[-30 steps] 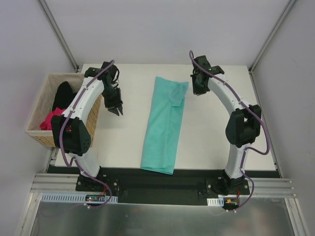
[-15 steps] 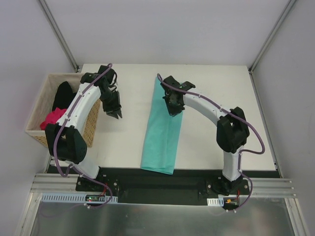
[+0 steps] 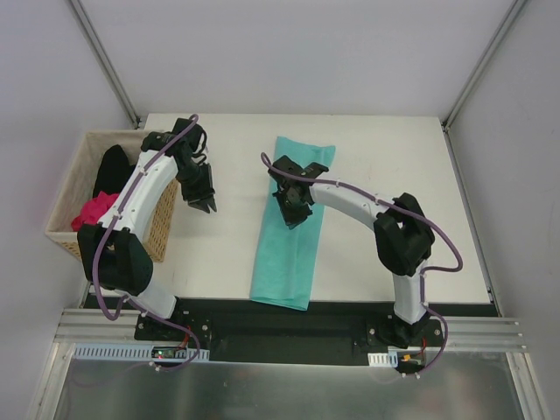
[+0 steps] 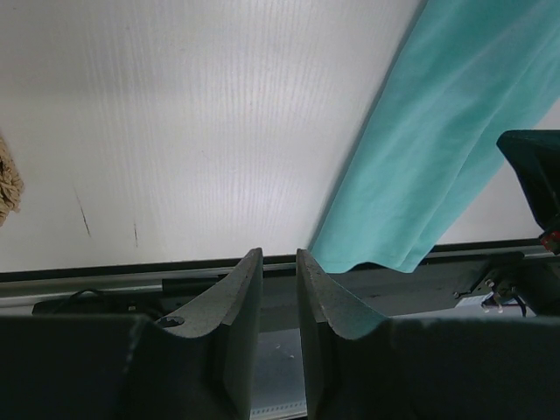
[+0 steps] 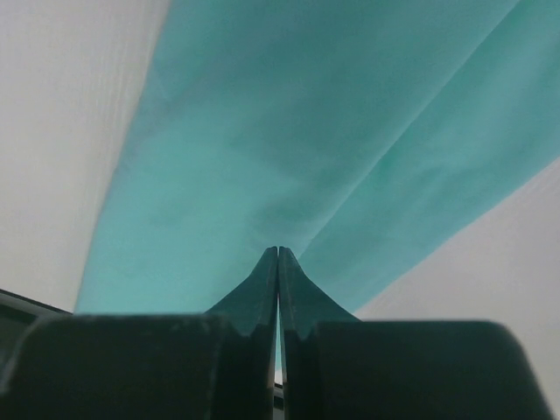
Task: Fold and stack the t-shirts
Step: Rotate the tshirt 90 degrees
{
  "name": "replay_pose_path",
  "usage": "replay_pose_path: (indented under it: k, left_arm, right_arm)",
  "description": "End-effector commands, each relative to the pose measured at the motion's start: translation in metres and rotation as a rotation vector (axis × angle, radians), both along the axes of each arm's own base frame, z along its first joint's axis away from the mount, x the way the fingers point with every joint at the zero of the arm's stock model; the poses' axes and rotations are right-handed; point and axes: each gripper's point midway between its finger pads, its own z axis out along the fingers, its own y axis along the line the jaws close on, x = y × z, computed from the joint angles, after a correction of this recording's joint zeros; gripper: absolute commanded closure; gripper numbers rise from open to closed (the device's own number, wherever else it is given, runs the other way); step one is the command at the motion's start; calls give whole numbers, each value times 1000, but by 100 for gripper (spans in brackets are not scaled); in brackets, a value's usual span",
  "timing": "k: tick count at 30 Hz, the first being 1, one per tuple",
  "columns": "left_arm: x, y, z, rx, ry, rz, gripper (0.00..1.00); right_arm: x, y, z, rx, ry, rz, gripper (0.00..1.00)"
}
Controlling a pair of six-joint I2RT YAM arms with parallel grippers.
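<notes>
A teal t-shirt point(image 3: 284, 254) lies folded into a long strip down the middle of the table. Its near end hangs a little over the front edge. It also shows in the left wrist view point(image 4: 455, 131) and fills the right wrist view point(image 5: 289, 131). My right gripper point(image 3: 291, 217) is shut, its tips point(image 5: 277, 250) low over the strip's upper half. I cannot tell whether cloth is pinched. My left gripper point(image 3: 201, 205) hovers over bare table left of the shirt, its jaws point(image 4: 279, 255) a narrow gap apart and empty. A pink t-shirt point(image 3: 92, 210) and a black t-shirt point(image 3: 112, 168) lie in the basket.
A woven wicker basket point(image 3: 162, 223) stands at the table's left edge, beside the left arm. Bare white table point(image 3: 394, 201) lies right of the shirt. Metal frame posts rise at the back corners.
My right arm has swung from beside the shirt's far right corner leftward and nearer, onto the strip. The left gripper has barely shifted.
</notes>
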Motion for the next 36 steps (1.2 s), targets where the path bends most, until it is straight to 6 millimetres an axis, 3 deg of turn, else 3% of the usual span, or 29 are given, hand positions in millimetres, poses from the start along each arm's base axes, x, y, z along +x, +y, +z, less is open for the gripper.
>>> replay_pose_path:
  k: [1, 10, 21, 32, 36]
  left_arm:
    - [-3, 0, 14, -5, -45, 2, 78]
    - [-3, 2, 23, 7, -47, 17, 78]
    - [4, 0, 22, 10, -31, 25, 78]
    - [27, -5, 24, 8, -27, 5, 78]
    - [32, -5, 23, 9, -24, 4, 78]
  right_arm:
    - [-11, 12, -15, 70, 73, -22, 99]
    - [-25, 18, -51, 86, 165, -22, 99]
    - [-21, 11, -66, 82, 202, -55, 99]
    - [24, -9, -61, 59, 186, -105, 99]
    - [52, -16, -53, 54, 167, -100, 99]
